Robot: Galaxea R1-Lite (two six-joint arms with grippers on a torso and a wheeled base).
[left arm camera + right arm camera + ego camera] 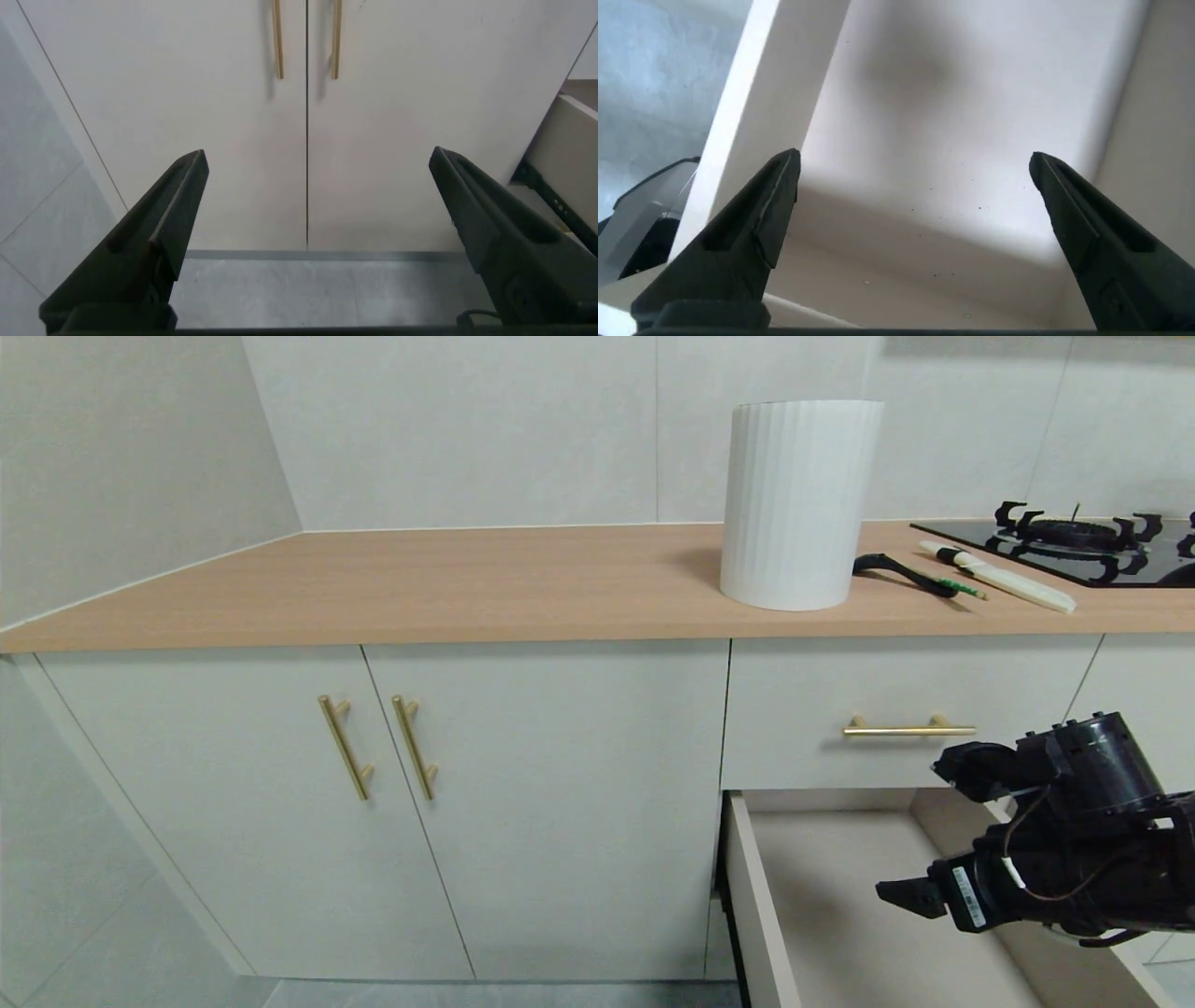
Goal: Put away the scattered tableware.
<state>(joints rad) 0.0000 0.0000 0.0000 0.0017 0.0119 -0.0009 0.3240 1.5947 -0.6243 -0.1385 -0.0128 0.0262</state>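
On the wooden countertop (467, 588) stands a tall white ribbed holder (798, 504). Just to its right lie a black-handled utensil (901, 571), a green-tipped stick (962, 586) and a long white utensil (1004, 577). Below them a drawer (840, 896) is pulled out, and its floor (971, 112) is bare. My right gripper (913, 831) (915, 168) hangs open over the drawer's right side, holding nothing. My left gripper (318, 163) is open and empty, low in front of the cabinet doors (308, 56).
A black gas hob (1074, 546) sits at the counter's far right. A closed drawer with a gold handle (910, 730) is directly above the open one. Two cabinet doors with gold handles (345, 747) are to the left. The counter's left part is bare.
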